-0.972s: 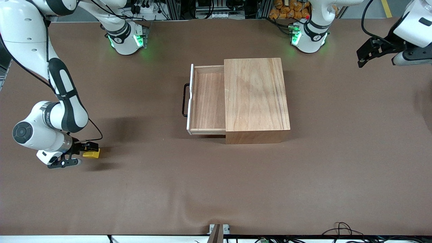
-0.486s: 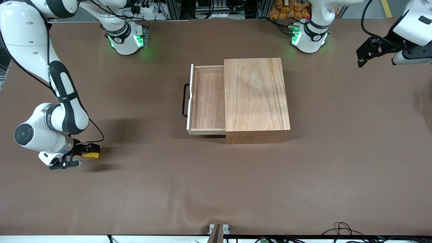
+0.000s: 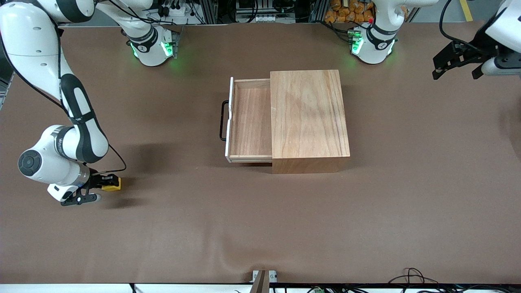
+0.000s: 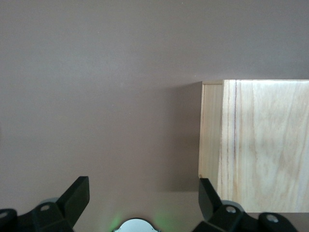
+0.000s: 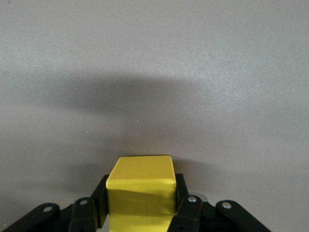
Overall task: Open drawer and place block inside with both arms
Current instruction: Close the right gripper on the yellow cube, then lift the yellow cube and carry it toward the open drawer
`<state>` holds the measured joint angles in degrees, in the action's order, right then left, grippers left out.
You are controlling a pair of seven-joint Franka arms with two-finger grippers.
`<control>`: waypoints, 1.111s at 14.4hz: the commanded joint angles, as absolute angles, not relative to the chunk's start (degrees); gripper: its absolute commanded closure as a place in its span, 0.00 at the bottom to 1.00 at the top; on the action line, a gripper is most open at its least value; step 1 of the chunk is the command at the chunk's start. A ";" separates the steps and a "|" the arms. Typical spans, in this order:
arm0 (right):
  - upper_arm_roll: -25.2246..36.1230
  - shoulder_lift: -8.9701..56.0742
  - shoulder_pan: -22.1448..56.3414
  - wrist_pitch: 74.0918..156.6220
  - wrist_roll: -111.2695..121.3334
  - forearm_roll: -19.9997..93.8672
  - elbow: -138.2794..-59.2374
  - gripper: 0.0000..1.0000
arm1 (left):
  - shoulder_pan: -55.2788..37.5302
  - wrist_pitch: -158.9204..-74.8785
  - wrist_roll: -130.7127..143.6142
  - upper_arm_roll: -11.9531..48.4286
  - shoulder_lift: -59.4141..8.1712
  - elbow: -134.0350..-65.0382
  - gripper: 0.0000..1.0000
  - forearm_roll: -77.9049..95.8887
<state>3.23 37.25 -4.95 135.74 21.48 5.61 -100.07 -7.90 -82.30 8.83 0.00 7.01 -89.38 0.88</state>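
Grasping the block (image 3: 111,185) with the right gripper (image 3: 97,184) while the drawer (image 3: 249,118) stands already pulled out of its wooden box (image 3: 309,116).
Opening appears done; lifting, carrying and dropping the cube into the tray remain. The right gripper's fingers are clamped on the yellow block at table level, well apart from the drawer, toward the right arm's end and nearer the front camera. The left gripper (image 3: 458,62), fingers spread and empty, waits above the brown table (image 3: 260,228) at the left arm's end. No legible brand, label or writing appears on any task object.
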 commanded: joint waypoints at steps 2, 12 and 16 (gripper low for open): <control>3.16 38.14 -5.27 135.88 23.73 6.42 -98.88 0.51 | -7.21 -82.26 8.35 0.09 8.35 -90.88 0.00 1.94; 2.99 33.06 -4.14 129.32 32.78 6.50 -97.57 1.00 | -6.77 -82.44 11.87 0.18 7.91 -91.23 0.00 1.76; 2.99 29.89 0.42 114.30 29.12 6.59 -89.76 1.00 | -6.50 -82.62 12.30 0.18 7.73 -91.06 0.00 1.76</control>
